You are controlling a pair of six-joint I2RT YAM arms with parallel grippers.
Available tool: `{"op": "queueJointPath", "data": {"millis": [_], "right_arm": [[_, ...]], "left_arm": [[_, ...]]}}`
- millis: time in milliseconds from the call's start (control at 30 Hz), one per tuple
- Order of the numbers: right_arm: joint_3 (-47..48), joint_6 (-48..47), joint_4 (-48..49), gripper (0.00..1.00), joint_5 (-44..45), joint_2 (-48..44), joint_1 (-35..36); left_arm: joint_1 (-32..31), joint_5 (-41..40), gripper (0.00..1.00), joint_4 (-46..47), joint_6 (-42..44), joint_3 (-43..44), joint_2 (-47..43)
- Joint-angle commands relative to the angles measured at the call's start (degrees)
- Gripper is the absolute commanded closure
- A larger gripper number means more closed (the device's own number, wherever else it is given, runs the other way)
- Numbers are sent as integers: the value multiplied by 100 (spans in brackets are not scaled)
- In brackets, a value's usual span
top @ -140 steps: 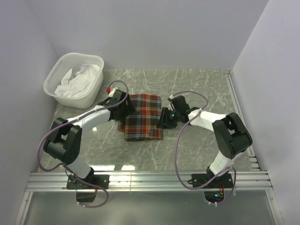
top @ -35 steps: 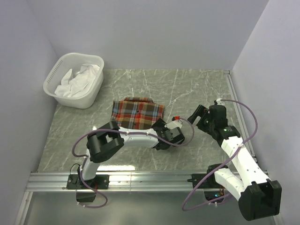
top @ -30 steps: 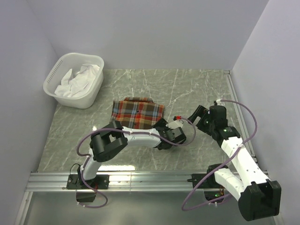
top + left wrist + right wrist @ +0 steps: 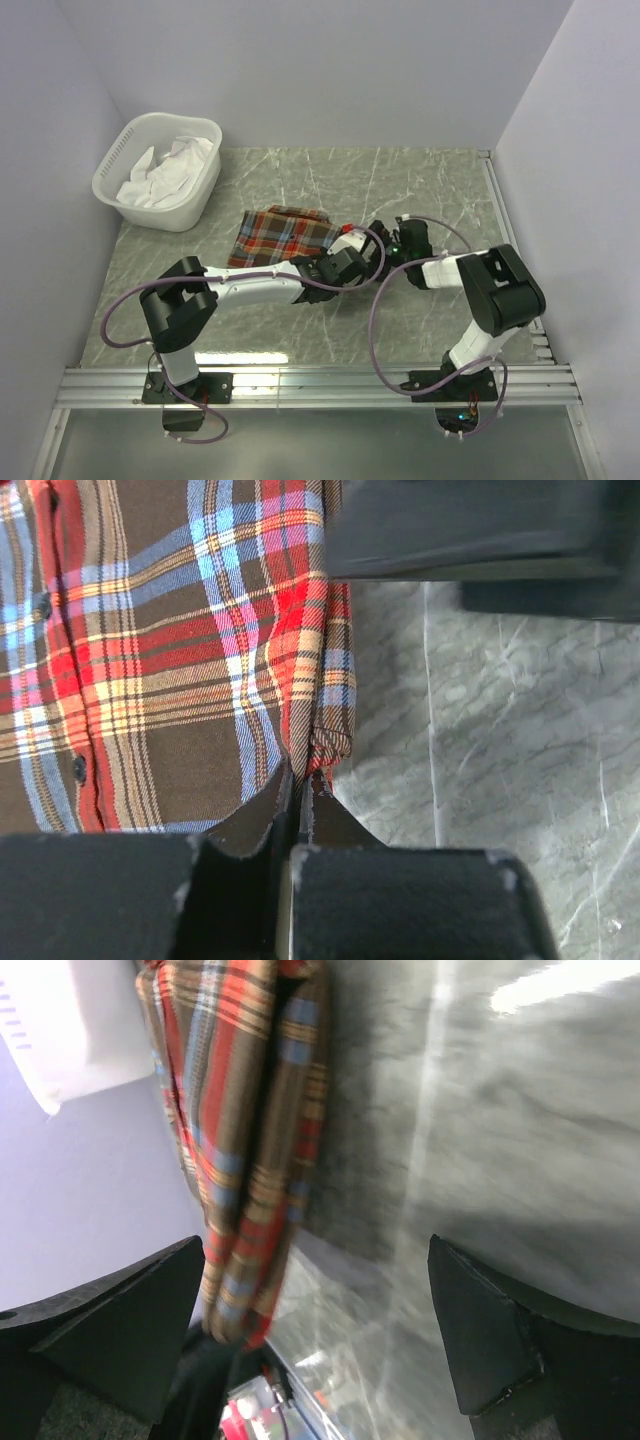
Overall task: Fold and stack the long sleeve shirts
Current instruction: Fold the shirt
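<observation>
A folded plaid long sleeve shirt (image 4: 280, 235) lies on the marble table, right of the basket. My left gripper (image 4: 355, 252) is at its right near corner and is shut on a pinch of the plaid cloth (image 4: 318, 742). The corner rises a little off the table between the pads (image 4: 305, 780). My right gripper (image 4: 386, 247) hovers just right of that corner, wide open and holding nothing. In the right wrist view, the shirt's folded edge (image 4: 250, 1160) hangs toward the left finger (image 4: 120, 1310), apart from the right finger (image 4: 500, 1330).
A white laundry basket (image 4: 112, 178) with white cloth (image 4: 165, 165) in it stands at the back left. Both grippers are crowded together at the shirt's right side. An aluminium rail (image 4: 320, 385) runs along the near edge, and walls close the table on three sides.
The left gripper shut on the shirt's right near corner and drew it up and back. The right arm swung in from the right to the shirt's edge, still open.
</observation>
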Motion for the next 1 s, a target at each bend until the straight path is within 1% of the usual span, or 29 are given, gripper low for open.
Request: {"op": "queueJointPath", "data": {"millis": [0, 100, 167, 400, 567, 633, 733, 833, 867, 933, 967], "right_arm": [[434, 456, 946, 0, -29, 378, 304], [471, 755, 1288, 0, 155, 617, 480], [514, 843, 1351, 0, 235, 723, 550], [972, 905, 1053, 1, 384, 1338, 998], [1050, 1160, 1386, 7, 385, 1750, 1200], [1130, 1169, 1378, 10, 384, 1848, 1227], [1314, 1134, 1369, 18, 384, 1988, 1253], [1437, 1142, 1404, 32, 393, 2112, 1288], [1455, 1142, 1422, 42, 402, 2164, 1297], [1464, 1177, 1527, 55, 384, 2208, 1297], [1455, 1169, 1545, 68, 376, 2235, 1297]], "left_arm": [[56, 227, 99, 131, -157, -29, -121], [91, 280, 100, 148, -183, -29, -130], [100, 315, 99, 148, -209, -29, -130], [117, 429, 100, 166, -297, 15, -200], [144, 552, 100, 201, -350, 24, -270], [144, 596, 100, 184, -376, 41, -253], [144, 701, 99, 201, -464, 41, -262], [144, 859, 96, 254, -569, 15, -332], [144, 903, 94, 280, -622, 6, -358], [153, 983, 87, 272, -692, 24, -385], [153, 1018, 83, 228, -771, 32, -411]]}}
